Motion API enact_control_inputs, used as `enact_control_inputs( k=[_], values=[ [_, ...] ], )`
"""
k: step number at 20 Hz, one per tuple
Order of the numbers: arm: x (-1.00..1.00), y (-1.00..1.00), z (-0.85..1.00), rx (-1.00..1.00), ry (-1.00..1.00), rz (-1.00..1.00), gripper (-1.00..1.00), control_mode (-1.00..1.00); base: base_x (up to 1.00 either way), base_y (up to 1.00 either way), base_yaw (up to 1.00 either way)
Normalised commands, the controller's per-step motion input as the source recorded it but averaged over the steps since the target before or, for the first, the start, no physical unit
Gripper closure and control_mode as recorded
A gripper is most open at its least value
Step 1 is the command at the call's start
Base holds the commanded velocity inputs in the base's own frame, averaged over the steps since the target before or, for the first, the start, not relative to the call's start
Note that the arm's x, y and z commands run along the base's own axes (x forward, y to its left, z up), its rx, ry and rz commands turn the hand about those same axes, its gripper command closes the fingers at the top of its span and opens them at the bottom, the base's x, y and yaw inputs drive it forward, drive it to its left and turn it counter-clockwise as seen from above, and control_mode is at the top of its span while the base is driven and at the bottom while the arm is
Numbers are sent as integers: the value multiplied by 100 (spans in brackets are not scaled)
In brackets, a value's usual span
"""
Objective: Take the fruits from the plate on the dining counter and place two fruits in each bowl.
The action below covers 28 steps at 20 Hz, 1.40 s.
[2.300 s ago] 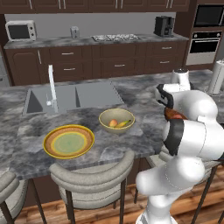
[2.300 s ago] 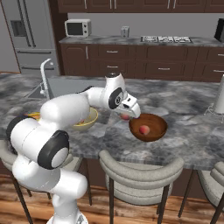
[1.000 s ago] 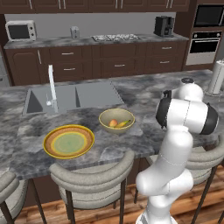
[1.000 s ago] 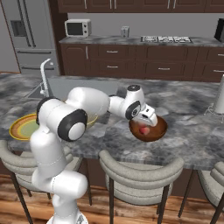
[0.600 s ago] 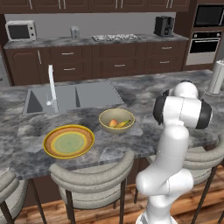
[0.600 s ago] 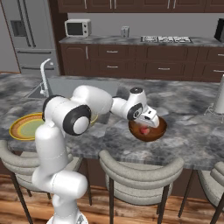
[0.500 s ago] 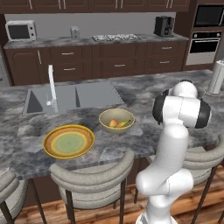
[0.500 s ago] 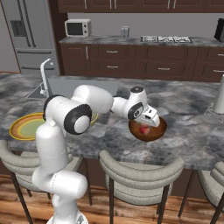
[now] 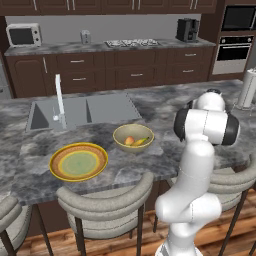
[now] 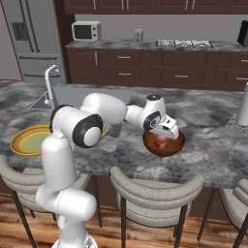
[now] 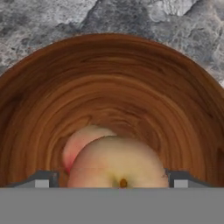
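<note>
Gripper (image 11: 112,180): hanging right down inside the dark wooden bowl (image 10: 164,144), fingertips (image 11: 41,179) standing wide on either side of a pale peachy fruit (image 11: 118,164). Honestly can't tell if they're squeezing it or have let go, there's barely any gap showing.

Wooden bowl: sitting on the dining counter (image 10: 213,145) to the robot's right, well apart from the plate. In the hand view the pale fruit is up between the fingertips, above a second pinkish-red fruit (image 11: 81,142) lying in the bowl. From the right base view I'm only making out a bit of red fruit under the hand.

Cream bowl (image 9: 133,137): sitting just beside the plate, near the sink (image 9: 80,111). It's holding the banana (image 9: 142,141) and an orange-red round fruit (image 9: 129,140), side by side.

Plate (image 9: 78,161): lying flat near the front edge of the counter, yellow rim, green centre, nothing on it.

Arm: reaching low across the counter from the base to the wooden bowl in the right base view.
</note>
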Motion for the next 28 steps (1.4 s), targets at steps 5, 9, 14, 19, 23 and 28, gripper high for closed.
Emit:
enact_control_inputs(
  k=[5,9,14,19,23,28],
  values=[
    [-25,-41,0,0,0,0,-100,-100,0,0,0],
    [-26,-20,23,0,-1,-7,-100,-100,0,0,0],
    [-59,53,56,0,-1,-3,-100,-100,0,0,0],
    [-62,95,65,-2,0,0,-100,-100,0,0,0],
    [-70,100,60,-3,2,4,-100,-100,0,0,0],
    [-43,100,45,1,1,15,-100,-100,0,0,0]
  ],
)
